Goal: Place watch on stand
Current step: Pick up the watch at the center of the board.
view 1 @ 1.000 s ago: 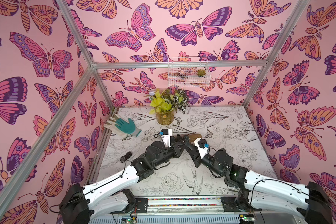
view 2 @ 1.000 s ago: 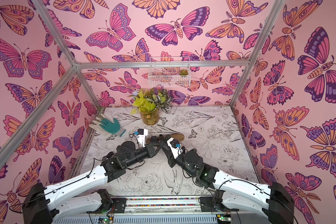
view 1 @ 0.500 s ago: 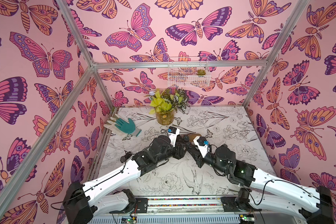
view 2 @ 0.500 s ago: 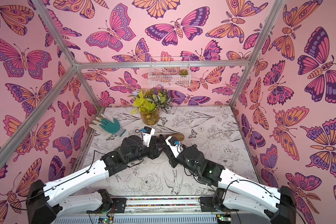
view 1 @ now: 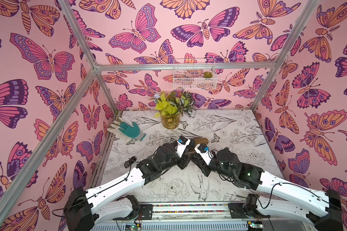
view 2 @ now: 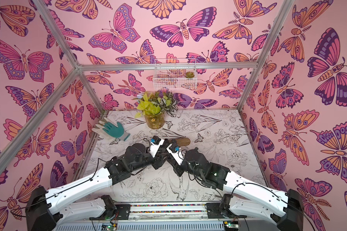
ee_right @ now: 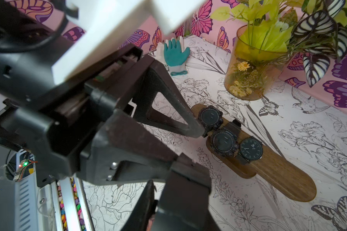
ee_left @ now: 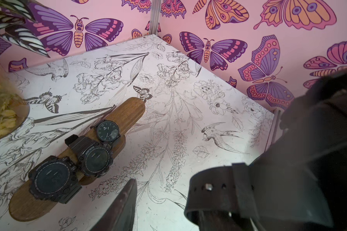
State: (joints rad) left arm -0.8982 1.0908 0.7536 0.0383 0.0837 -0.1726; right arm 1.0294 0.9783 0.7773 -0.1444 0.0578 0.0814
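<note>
The watch [ee_left: 212,188] hangs off the surface [ee_left: 188,120] near the stand [ee_left: 128,112], pinched in your right gripper [ee_right: 168,208] while the left gripper [ee_right: 196,149] stands released, so sliding it on could knock the three watches [ee_left: 92,158] already mounted.

Only one bit of lettering comes through, pale capitals starting "SPORT" on the bezel of the chunky round black digital watch [ee_left: 95,160] in the middle, while the slim black analogue watch [ee_left: 108,131] beside it shows dial markings too small to read.
</note>
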